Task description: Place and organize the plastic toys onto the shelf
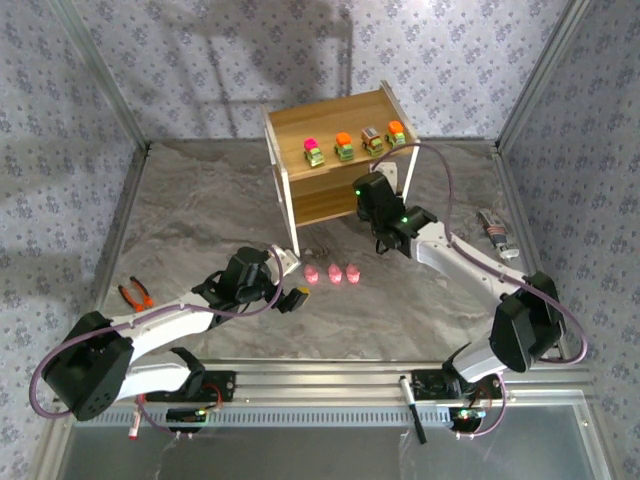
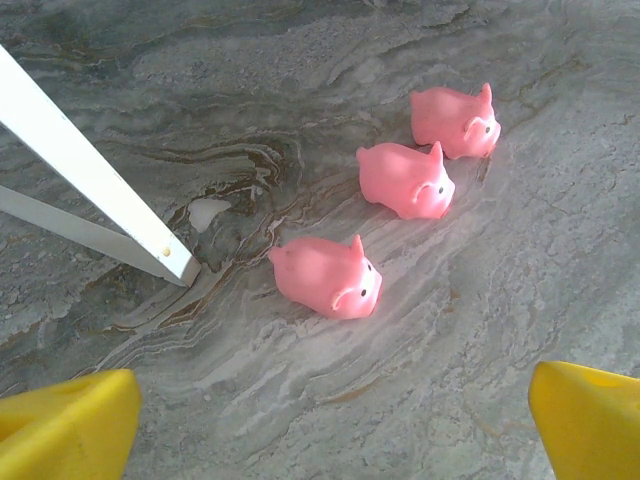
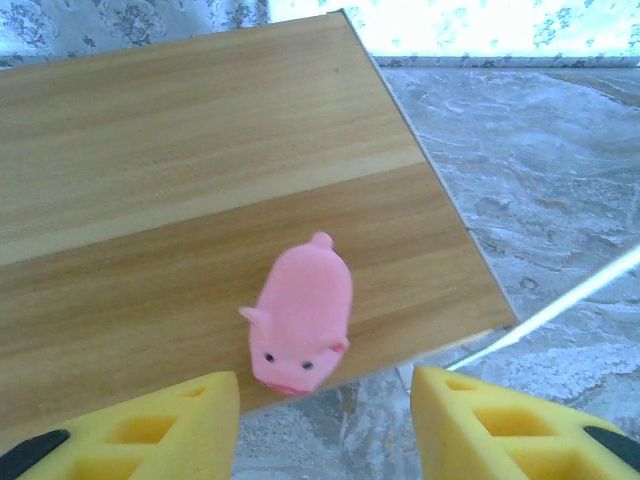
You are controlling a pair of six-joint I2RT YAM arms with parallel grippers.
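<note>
The light-wood shelf [image 1: 330,115] stands at the back centre with several little cars on its top tier, among them a pink-topped one [image 1: 314,152] and an orange-topped one [image 1: 344,147]. My right gripper [image 1: 370,197] is at the lower tier. In the right wrist view its jaws [image 3: 325,420] are open, just in front of a pink pig [image 3: 300,320] that stands free near the front edge of the shelf board [image 3: 200,150]. Three pink pigs [image 1: 335,272] sit in a row on the table. My left gripper [image 1: 293,280] is open just left of them, with the nearest pig [image 2: 325,278] ahead of its fingers [image 2: 65,425].
Orange-handled pliers [image 1: 135,293] lie at the left of the table. A small grey tool [image 1: 497,232] lies at the right, by the wall. The shelf's white leg [image 2: 100,190] stands on the table close to the left of the nearest pig. Patterned walls enclose the marble tabletop [image 1: 200,210].
</note>
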